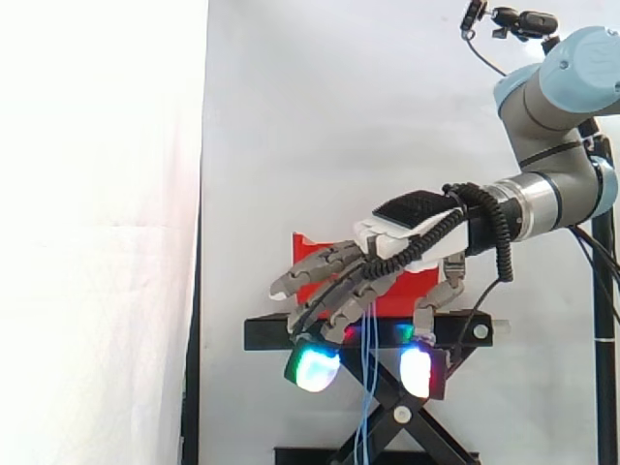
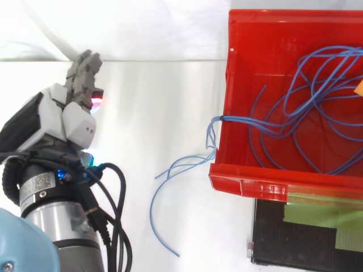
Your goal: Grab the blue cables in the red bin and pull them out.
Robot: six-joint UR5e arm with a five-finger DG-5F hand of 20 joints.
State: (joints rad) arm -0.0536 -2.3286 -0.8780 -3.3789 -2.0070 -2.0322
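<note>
Away from the red bin [image 2: 255,186], the hand [image 1: 402,228] hangs slack-fingered, holding nothing; the tangled blue cables [image 2: 214,129] could snag and drag the bin.

Brightness: bright and even in both views
Glare: curtain [image 1: 97,194] blown out white on side view's left
Shade: curtain's right part greyer, shadows soft
Glow: robot hand [image 1: 407,228] pads [image 1: 317,368] shine cyan, white

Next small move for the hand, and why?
Probably shift the hand toward the red bin, to the blue cables draped over its wall nearest the hand. In the top view the hand sits apart from them, fingers relaxed and holding nothing; most of the cable is coiled inside the bin.
</note>
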